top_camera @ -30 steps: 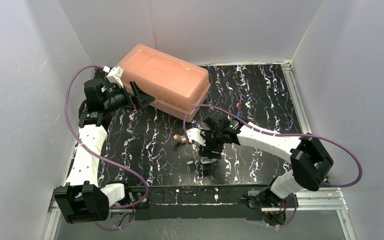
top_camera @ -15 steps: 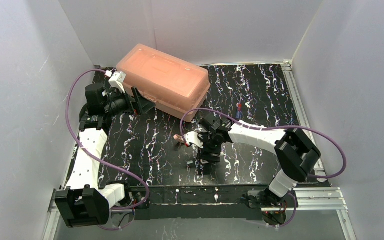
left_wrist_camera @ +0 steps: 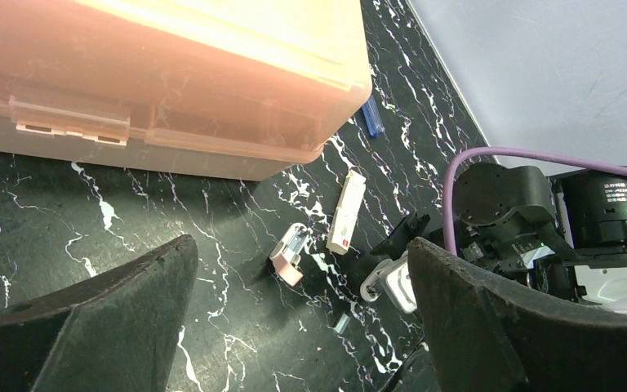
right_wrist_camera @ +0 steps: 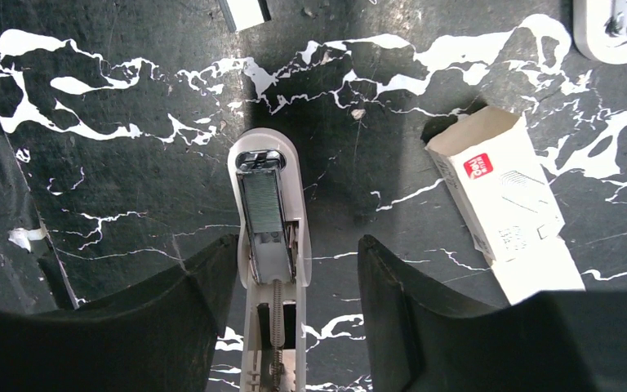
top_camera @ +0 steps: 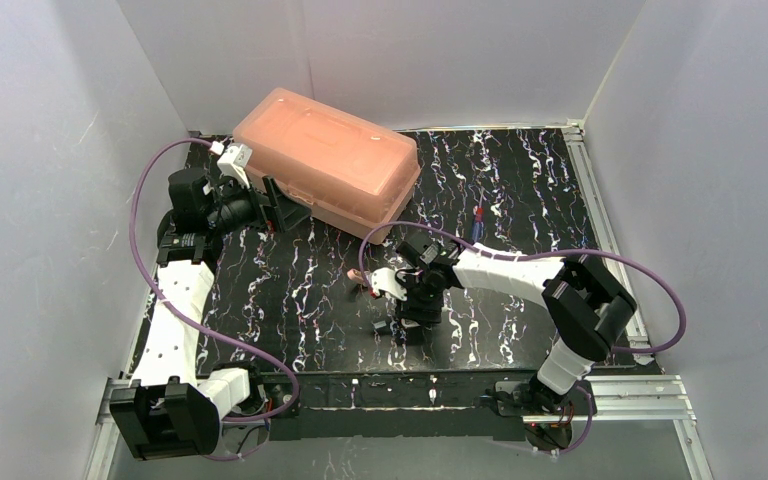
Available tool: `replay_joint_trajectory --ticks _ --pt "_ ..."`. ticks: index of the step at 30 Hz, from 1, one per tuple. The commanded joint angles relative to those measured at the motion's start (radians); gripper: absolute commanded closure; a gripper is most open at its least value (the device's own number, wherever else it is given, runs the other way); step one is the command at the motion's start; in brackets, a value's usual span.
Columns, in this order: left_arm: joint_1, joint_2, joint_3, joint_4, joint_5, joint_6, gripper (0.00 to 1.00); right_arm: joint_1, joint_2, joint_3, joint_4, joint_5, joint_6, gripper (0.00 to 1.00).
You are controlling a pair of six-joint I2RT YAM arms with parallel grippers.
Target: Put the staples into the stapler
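The light, rigid stapler (right_wrist_camera: pixel 269 214), judged best gripped by its sides, is straddled by the spread right end effector (right_wrist_camera: pixel 294 249).

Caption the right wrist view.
Open right claw straddles the opened stapler, staples visible in its channel; staple box lies beside.

Orange box (top_camera: pixel 325 160), small blue item (top_camera: pixel 478 218)
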Motion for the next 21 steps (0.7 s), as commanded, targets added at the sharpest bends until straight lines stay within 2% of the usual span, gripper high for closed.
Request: replay_joint_trajectory --ticks 1,5,11,14,21 --pt "0.004 -0.018 -0.01 -0.007 0.025 0.012 0.02 0.006 -0.011 -0.027 0.017 0.019 0.001 0.39" --pt "0.004 -0.015 -0.012 -0.009 0.02 0.027 0.01 0.005 -0.019 -0.038 0.024 0.035 0.006 0.42" --pt "0.005 -0.025 -0.009 -0.028 0.021 0.074 0.01 0.001 -0.04 -0.059 0.03 0.076 0.014 0.61" --pt "0.004 -0.025 -0.009 -0.042 0.01 0.095 0.02 -0.014 -0.064 -0.068 0.027 0.09 0.017 0.65" --pt "0.004 -0.023 -0.013 -0.042 0.02 0.124 0.02 -0.093 -0.131 -0.093 -0.005 0.121 -0.018 0.68"
